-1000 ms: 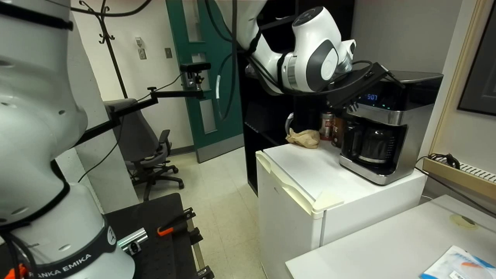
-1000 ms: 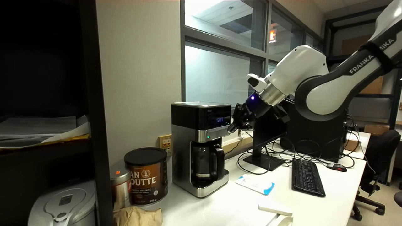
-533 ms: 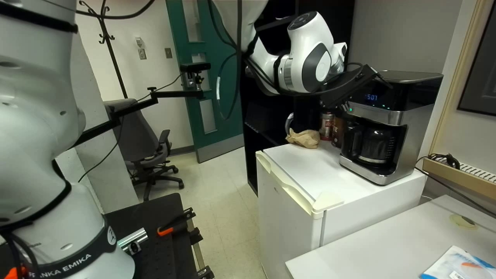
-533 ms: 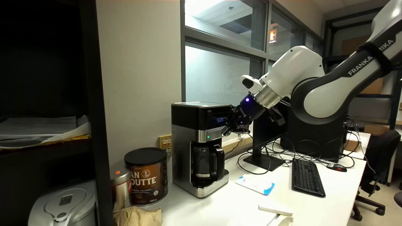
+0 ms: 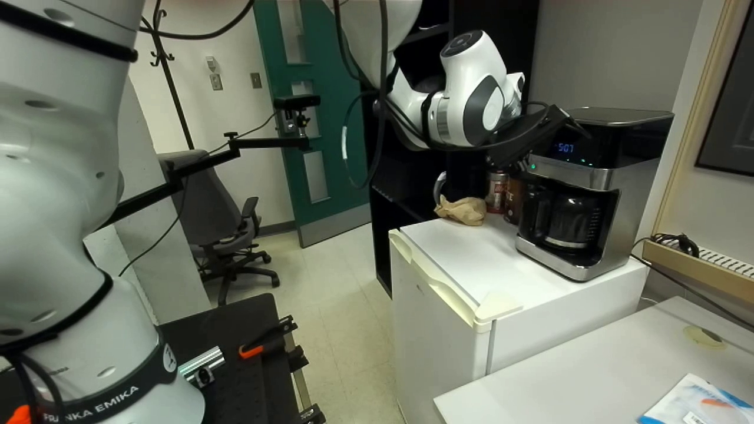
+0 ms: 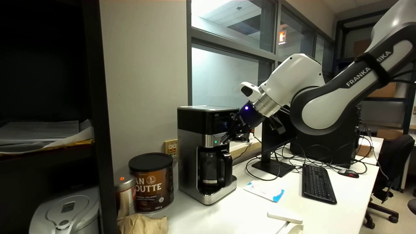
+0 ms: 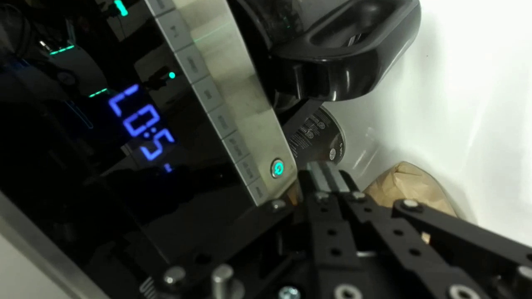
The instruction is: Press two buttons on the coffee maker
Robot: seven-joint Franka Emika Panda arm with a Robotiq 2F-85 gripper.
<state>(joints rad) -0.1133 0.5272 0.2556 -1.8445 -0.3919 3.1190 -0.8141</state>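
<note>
Two presses on the coffee maker (image 5: 624, 194), which had the fridge (image 5: 483, 277) beneath it, were wanted, neither confirmed by its glowing round button (image 7: 277, 168), and at least one seemed left for the gripper (image 7: 328, 176), closed on nothing near the coffee maker's front.

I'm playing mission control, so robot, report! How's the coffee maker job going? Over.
Gripper shut, close to coffee maker, contact unclear. Display and power button lit. Nothing seen blocking that button.
</note>
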